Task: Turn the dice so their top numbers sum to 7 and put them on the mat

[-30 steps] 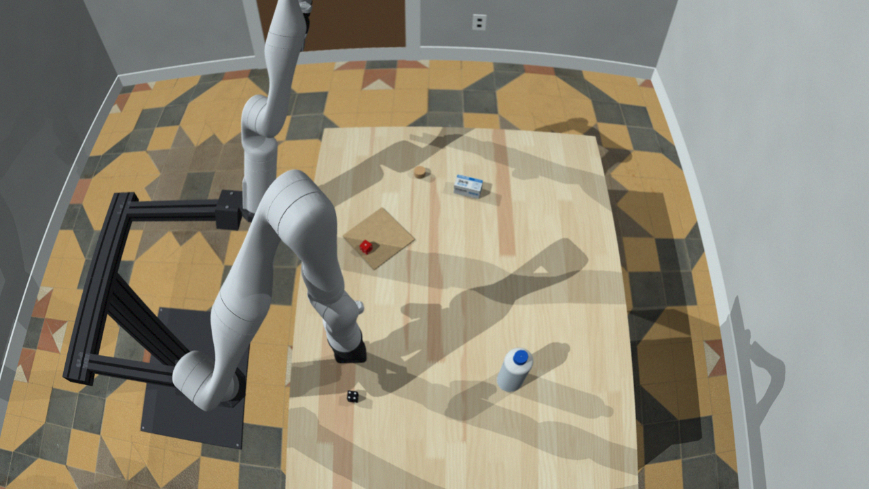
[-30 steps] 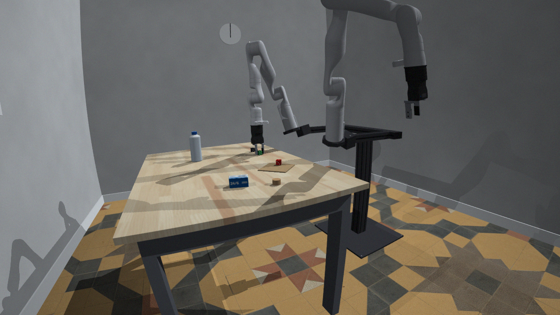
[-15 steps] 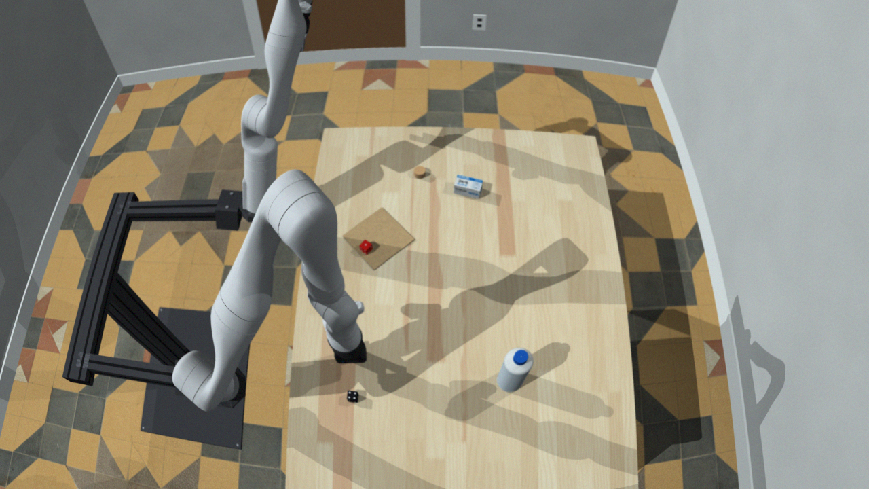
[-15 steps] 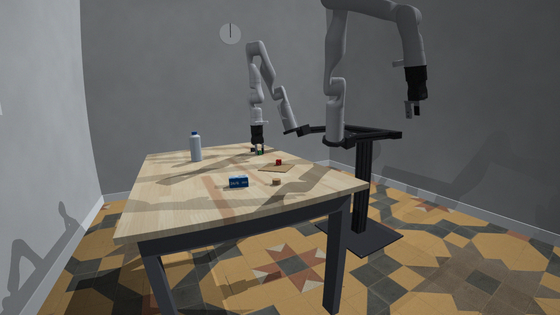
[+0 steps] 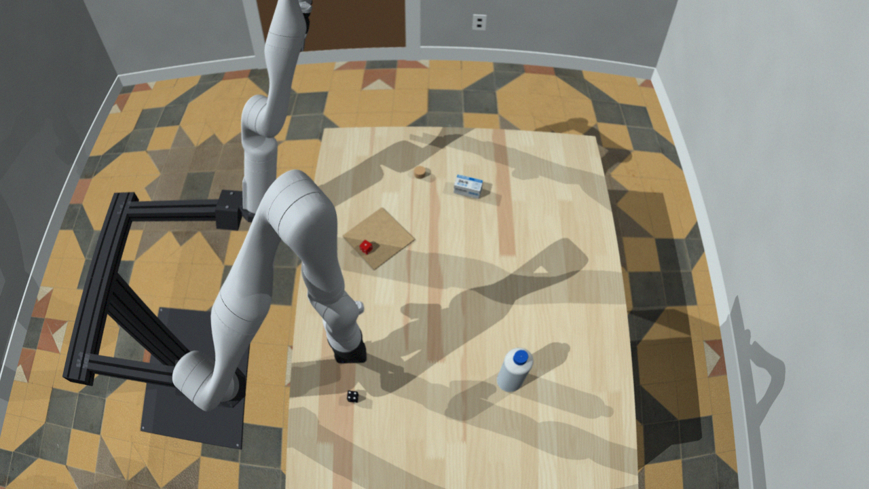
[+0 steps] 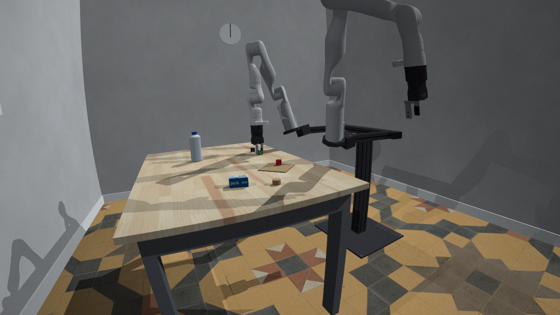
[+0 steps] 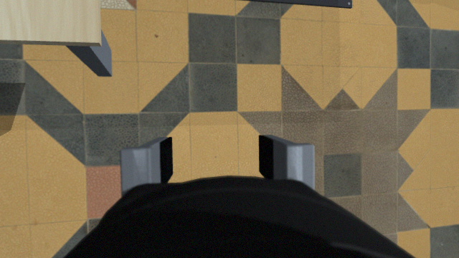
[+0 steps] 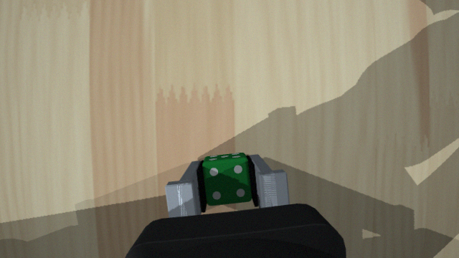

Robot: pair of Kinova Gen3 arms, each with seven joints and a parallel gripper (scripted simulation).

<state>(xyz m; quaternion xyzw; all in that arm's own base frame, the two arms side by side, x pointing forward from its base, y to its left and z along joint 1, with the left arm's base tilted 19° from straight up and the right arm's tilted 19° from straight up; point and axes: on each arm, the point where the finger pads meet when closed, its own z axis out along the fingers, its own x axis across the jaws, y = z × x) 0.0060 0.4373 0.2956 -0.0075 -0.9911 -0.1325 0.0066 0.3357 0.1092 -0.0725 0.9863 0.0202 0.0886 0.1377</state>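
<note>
The green die (image 6: 260,152) (image 8: 227,180) sits between the 2 fingers of the right gripper (image 5: 351,352) (image 6: 259,149) (image 8: 226,175), a dark pad touching it on each of 2 sides, so this gripper is closed on it. They are over the table (image 5: 546,212) (image 6: 168,203) (image 7: 46,21) (image 8: 54,72), off the mat (image 5: 388,231) (image 6: 270,169); whether the die touches the wood I cannot tell. The black die (image 5: 352,396) (image 6: 252,149) rests on the table near that gripper, also off the mat. The red die (image 5: 364,246) (image 6: 278,161) is on the mat, well apart from both grippers. The left gripper (image 5: 305,19) (image 6: 412,109) (image 7: 216,154) is wide open with nothing in it, out past the table above the floor. The green die has white pips and rounded edges; its face toward the right wrist camera shows 4, and a narrow view of the next face shows 6. The black die has 4 white pips on top, the red one 1. A bottle (image 5: 512,373) (image 6: 195,148) with a blue cap stands upright elsewhere on the table.
</note>
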